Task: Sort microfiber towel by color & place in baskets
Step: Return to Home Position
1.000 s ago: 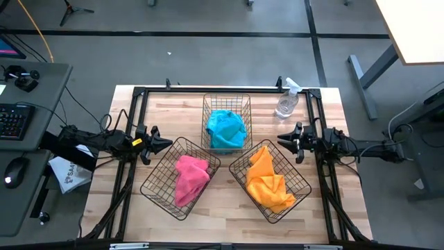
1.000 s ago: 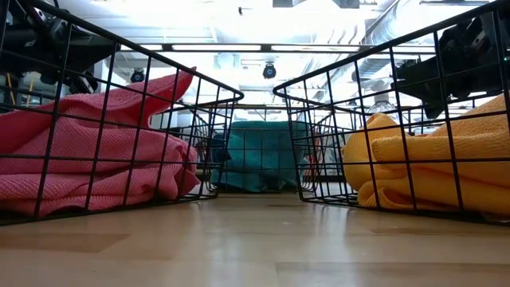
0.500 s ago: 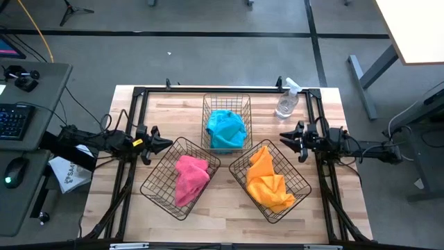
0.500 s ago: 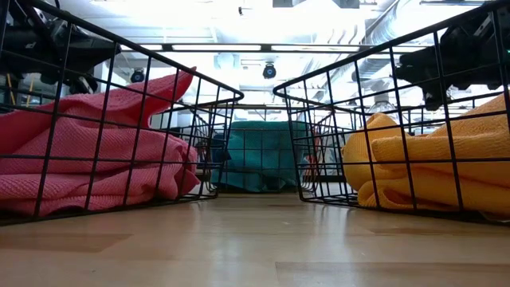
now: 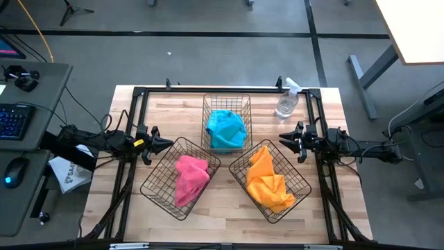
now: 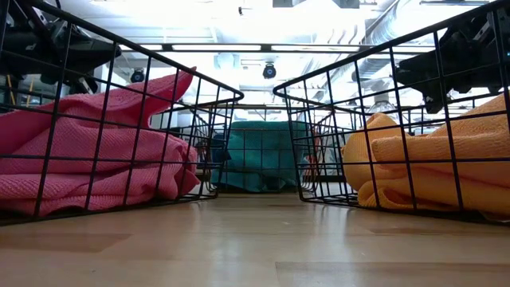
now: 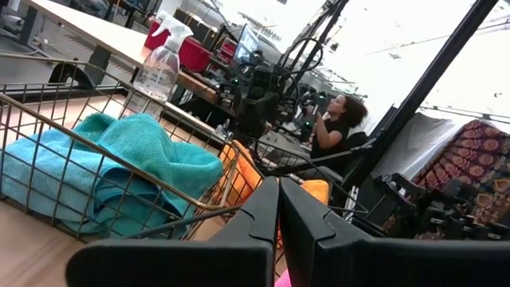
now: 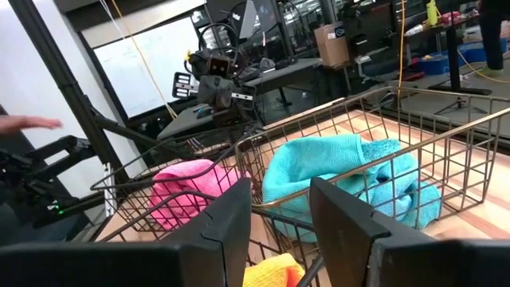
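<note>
Three black wire baskets stand on the wooden table. The left one (image 5: 154, 196) holds a pink towel (image 5: 190, 177), the far middle one (image 5: 207, 104) a turquoise towel (image 5: 226, 128), and the right one (image 5: 303, 182) a yellow-orange towel (image 5: 267, 182). My left gripper (image 5: 164, 144) hovers level at the pink basket's far left corner, shut and empty; its fingertips meet in the left wrist view (image 7: 279, 187). My right gripper (image 5: 281, 137) hovers level off the yellow basket's far right corner, open and empty; the gap shows in the right wrist view (image 8: 279, 199).
A clear spray bottle (image 5: 286, 103) stands at the table's far right corner. Black frame bars (image 5: 222, 90) run along the table's far, left and right sides. Bare wood lies along the near edge (image 5: 222, 226). A person (image 7: 333, 119) sits in the room beyond the table.
</note>
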You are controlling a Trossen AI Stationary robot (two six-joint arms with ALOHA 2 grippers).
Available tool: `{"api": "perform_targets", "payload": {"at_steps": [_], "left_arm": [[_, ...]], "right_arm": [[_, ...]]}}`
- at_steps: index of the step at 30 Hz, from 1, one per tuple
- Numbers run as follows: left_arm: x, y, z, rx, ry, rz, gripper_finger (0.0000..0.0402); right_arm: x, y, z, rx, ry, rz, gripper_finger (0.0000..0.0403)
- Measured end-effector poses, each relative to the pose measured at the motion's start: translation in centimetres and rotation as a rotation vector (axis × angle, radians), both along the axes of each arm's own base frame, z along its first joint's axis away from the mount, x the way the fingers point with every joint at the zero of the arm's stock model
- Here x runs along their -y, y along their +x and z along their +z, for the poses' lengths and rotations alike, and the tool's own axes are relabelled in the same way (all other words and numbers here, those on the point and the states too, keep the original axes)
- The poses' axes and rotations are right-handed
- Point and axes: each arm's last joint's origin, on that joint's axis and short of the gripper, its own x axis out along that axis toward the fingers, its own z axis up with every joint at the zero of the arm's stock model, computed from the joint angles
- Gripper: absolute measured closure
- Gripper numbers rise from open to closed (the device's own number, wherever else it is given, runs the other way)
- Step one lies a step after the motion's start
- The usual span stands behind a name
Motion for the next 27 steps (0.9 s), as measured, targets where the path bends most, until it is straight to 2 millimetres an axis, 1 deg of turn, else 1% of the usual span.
{"api": "perform_targets", "payload": {"at_steps": [7,12,15,18,23,27], "left_arm": [[-0.1,-0.1,0.0,0.008,-0.002,0.004,0.0401],[-0.8,0.0,0.1,0.014,0.002,0.060,0.0401],[-1.3,0.0,-0.3,-0.044,0.110,0.111,0.0401],[-1.4,0.1,-0.3,-0.063,0.242,0.112,0.0401],[-0.8,0.1,-0.7,-0.079,0.448,-0.098,0.0401],[-0.7,0.1,-0.7,-0.077,0.482,-0.119,0.0401]], "right_arm": [[0.0,0.0,0.0,-0.001,0.000,0.000,0.0279],[0.0,0.0,0.0,-0.001,0.000,0.000,0.0279],[0.0,0.0,0.0,-0.001,0.000,0.000,0.0279],[0.0,0.0,0.0,-0.001,0.000,0.000,0.0279],[0.0,0.0,0.0,-0.001,0.000,0.000,0.0279],[0.0,0.0,0.0,-0.001,0.000,0.000,0.0279]]}}
